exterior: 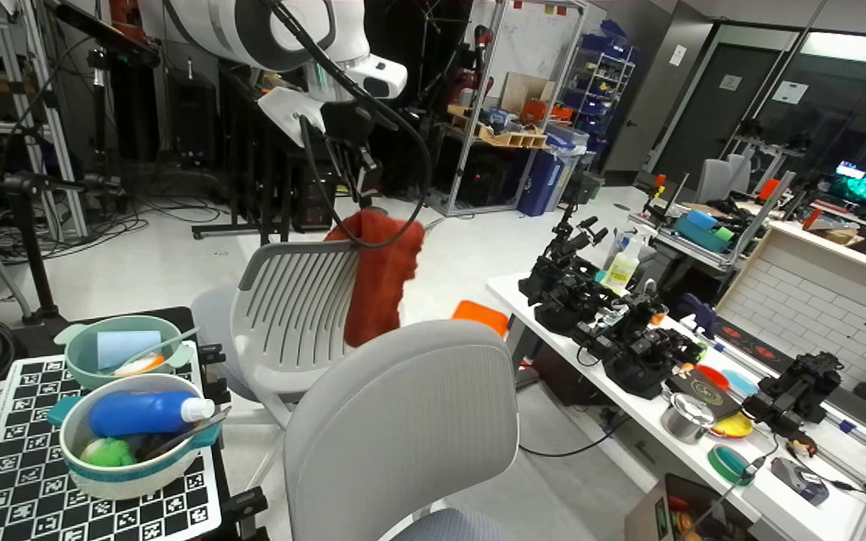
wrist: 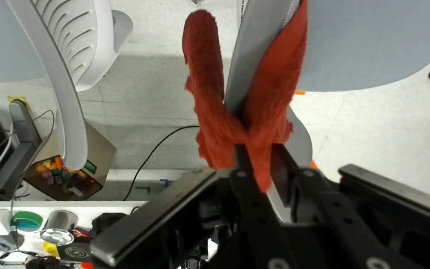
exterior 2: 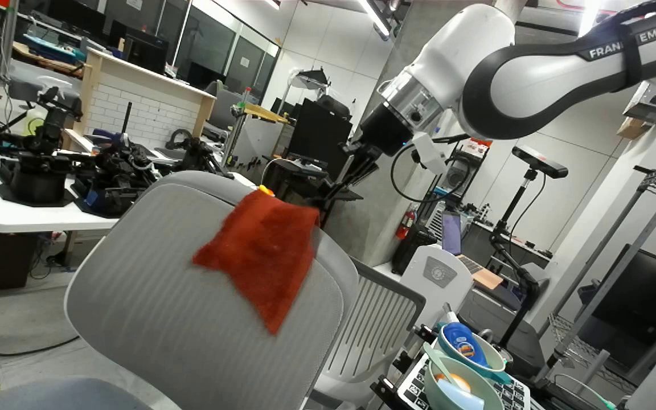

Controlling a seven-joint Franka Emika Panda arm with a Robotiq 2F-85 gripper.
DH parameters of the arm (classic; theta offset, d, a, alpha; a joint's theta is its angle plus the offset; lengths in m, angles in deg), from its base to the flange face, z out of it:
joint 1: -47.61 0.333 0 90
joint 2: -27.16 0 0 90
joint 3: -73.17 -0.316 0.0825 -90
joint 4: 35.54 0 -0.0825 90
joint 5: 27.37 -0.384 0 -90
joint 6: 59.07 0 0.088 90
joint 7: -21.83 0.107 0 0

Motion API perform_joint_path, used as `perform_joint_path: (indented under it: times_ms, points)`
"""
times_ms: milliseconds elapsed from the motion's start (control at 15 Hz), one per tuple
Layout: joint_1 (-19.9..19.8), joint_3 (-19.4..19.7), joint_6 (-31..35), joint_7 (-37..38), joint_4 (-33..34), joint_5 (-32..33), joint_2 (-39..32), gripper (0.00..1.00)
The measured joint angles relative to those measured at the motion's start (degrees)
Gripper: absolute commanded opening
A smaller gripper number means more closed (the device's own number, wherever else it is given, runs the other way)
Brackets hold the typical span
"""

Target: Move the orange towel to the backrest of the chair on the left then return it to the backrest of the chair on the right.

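Observation:
The orange-red towel (exterior: 380,285) hangs over the top of a grey chair's backrest (exterior: 283,357). In an exterior view the towel (exterior 2: 265,245) drapes down that chair's mesh side (exterior 2: 151,273). In the wrist view the towel (wrist: 274,74) straddles the right chair's backrest edge (wrist: 252,48), one flap on each side. My gripper (wrist: 261,149) points down at the towel's top, with a bunched fold filling the gap between its fingertips. It appears in an exterior view (exterior 2: 316,202) just above the backrest. The other grey chair (exterior: 410,421) stands nearby; its backrest (wrist: 67,123) carries no towel.
Bowls with items (exterior: 128,447) sit on a checkered board (exterior: 23,451) beside the chairs. A white table (exterior: 553,338) holds black devices and kitchen things. A bin of toys (wrist: 99,160) stands on the floor. A black cable (wrist: 151,153) runs across the floor.

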Motion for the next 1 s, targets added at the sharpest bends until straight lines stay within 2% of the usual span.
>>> perform_joint_path:
  times_ms: [400,1000]
  points:
    - [0.41,0.01,-0.06,0.83,0.72,0.40,0.17,0.98]
    - [0.05,0.60,-0.67,-1.20,3.06,-0.93,-1.73,1.00]
